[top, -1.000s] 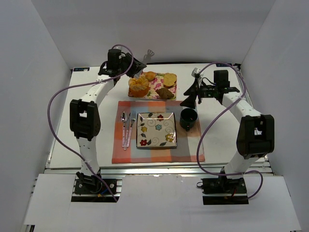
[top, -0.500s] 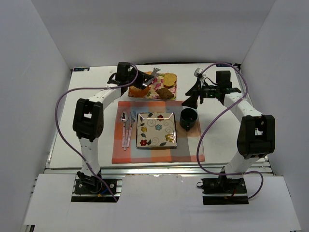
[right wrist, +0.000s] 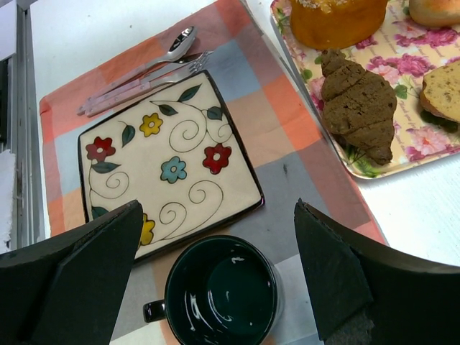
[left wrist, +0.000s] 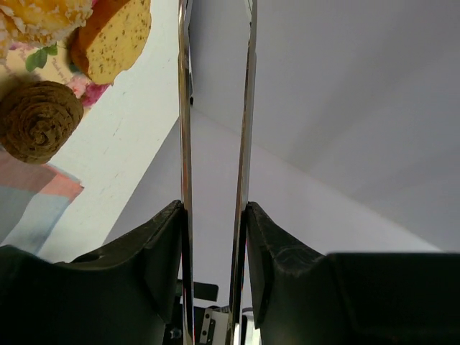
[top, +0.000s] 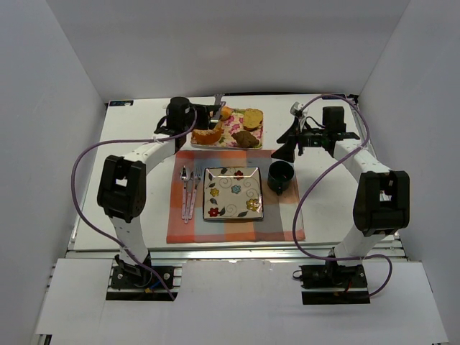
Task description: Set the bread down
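The bread [top: 226,113] is a small round golden bun at the back of the floral tray [top: 233,128]; it also shows at the top right of the right wrist view [right wrist: 435,10]. My left gripper [top: 199,117] [left wrist: 213,210] is shut on metal tongs [top: 215,106] [left wrist: 184,108], whose arms stay apart and reach over the tray's back left, close beside the bun. The bun does not show in the left wrist view. My right gripper [top: 284,147] [right wrist: 217,230] is open and empty, above the dark cup [right wrist: 220,295]. The flowered square plate [top: 232,192] [right wrist: 165,162] lies bare on the checked placemat [top: 287,215].
On the tray lie a large golden ring pastry [top: 207,133] [left wrist: 43,14], a seeded slice [top: 252,117] [left wrist: 115,39] and a dark brown pastry [top: 246,138] [right wrist: 359,108]. A spoon and fork [top: 190,188] lie left of the plate. The dark cup [top: 280,176] stands to its right.
My left arm has swung down and in, bringing the tongs from above the tray's back left to just over the tray by the bun. The right arm has not moved.
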`<state>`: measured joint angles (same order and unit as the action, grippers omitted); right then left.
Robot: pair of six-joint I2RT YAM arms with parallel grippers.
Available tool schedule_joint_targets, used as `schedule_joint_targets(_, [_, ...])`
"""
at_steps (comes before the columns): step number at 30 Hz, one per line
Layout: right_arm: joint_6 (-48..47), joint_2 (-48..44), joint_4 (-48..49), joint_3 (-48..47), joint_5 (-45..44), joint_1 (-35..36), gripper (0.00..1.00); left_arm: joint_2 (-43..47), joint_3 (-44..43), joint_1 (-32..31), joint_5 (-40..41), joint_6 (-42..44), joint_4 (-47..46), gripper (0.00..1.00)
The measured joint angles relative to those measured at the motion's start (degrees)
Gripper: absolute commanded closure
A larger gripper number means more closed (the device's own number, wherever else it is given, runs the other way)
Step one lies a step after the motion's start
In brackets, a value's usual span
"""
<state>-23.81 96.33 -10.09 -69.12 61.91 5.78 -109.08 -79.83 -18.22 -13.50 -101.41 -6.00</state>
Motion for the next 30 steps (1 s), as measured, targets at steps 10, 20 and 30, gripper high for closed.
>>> schedule_joint_targets(10, [0.8,0.0,0.9,0.5,0.0,-0.6,0.11,-0.1,0.5,-2.0,2.7,-4.2,-1.0,0.52])
schedule_joint_targets(20, [1.0,0.0,1.2,0.7,0.1,-1.1,0.11,-1.3,0.5,-4.1,4.0,-6.3,-2.2,0.52])
schedule_joint_targets(30, [1.3,0.0,1.3,0.7,0.5,-1.5,0.10,-2.4,1.4,-4.5,4.7,-7.5,-4.3,0.52])
